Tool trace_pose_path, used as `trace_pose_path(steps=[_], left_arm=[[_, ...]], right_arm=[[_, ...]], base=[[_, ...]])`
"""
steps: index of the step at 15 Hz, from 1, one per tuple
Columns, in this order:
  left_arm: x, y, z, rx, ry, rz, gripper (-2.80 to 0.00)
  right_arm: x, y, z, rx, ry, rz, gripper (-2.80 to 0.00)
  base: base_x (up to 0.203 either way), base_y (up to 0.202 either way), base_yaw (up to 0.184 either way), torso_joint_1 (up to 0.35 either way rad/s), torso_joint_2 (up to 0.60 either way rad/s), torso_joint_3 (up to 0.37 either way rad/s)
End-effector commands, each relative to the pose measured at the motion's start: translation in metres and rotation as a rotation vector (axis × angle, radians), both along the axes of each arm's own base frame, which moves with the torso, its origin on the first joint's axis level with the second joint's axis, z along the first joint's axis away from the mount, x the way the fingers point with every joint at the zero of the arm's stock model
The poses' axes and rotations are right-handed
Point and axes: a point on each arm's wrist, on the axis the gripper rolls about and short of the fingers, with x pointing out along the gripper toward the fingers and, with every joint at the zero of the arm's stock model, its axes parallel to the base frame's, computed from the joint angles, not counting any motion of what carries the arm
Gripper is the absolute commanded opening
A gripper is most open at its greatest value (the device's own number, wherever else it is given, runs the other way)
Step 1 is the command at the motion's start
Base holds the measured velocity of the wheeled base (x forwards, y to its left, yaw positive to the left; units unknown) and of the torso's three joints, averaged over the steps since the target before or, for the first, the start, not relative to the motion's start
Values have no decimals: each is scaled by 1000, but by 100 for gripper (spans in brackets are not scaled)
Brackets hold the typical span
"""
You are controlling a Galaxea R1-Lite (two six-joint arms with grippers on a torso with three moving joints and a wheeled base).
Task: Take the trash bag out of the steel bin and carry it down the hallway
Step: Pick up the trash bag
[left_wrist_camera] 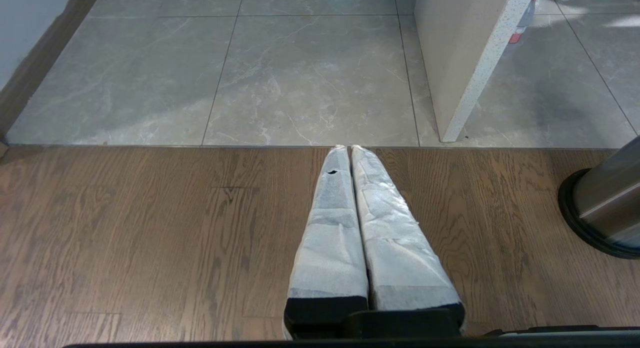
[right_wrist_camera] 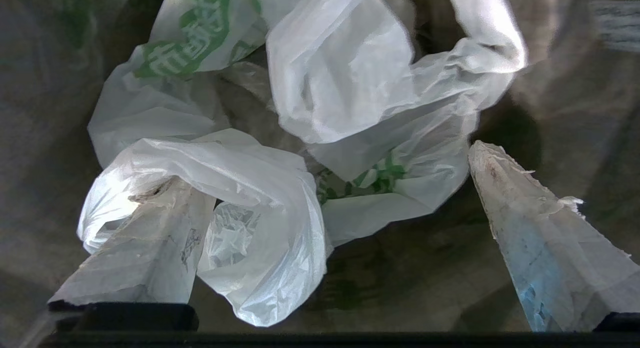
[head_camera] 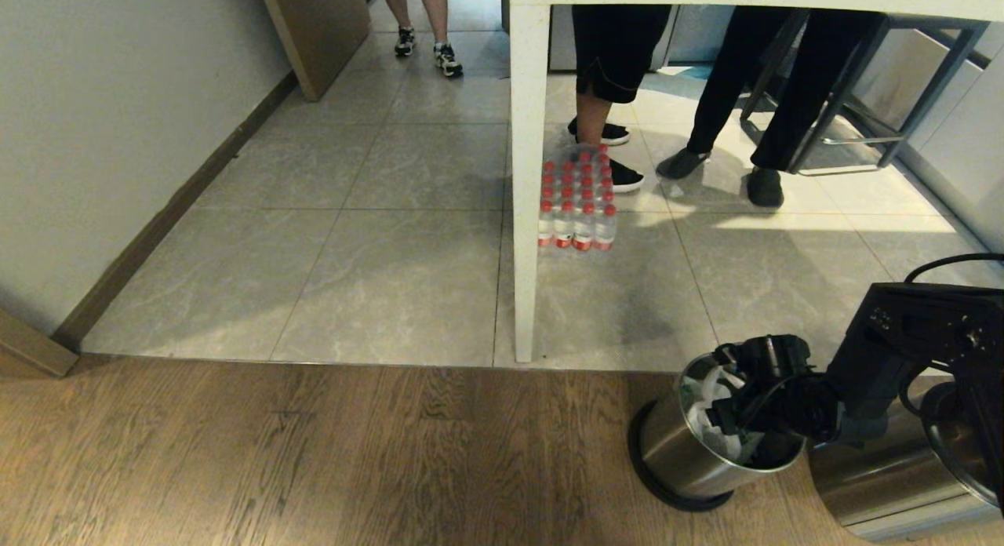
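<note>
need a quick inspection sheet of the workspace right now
surface: wood floor near the robot, grey tiled floor beyond.
job's things: steel bin stands on the wood floor; trash bag, white with green print, lies crumpled inside it.
clutter: second steel bin close beside the first; pack of red-capped bottles on the tiles by a white table leg.
grippers: right gripper open, reaching into the bin, fingers either side of the bag; left gripper shut, empty, over the wood floor.
cables: black cable loops above the right arm.
surroundings: pale wall on the robot's left; three people's legs farther down the tiles.
</note>
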Motion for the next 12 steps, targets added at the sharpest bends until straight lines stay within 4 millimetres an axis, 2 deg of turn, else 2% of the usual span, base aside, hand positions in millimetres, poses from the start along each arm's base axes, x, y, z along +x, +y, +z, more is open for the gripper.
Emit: trace_pose_path(steps=[1, 12], left_arm=[[0, 0, 0, -1, 0, 0, -280], [0, 0, 0, -1, 0, 0, -280]], right_arm=[[0, 0, -1, 10, -1, 11, 0], [-1, 2, -2, 42, -3, 27, 0]], base=[[0, 0, 0, 0, 0, 0], [0, 0, 0, 0, 0, 0]])
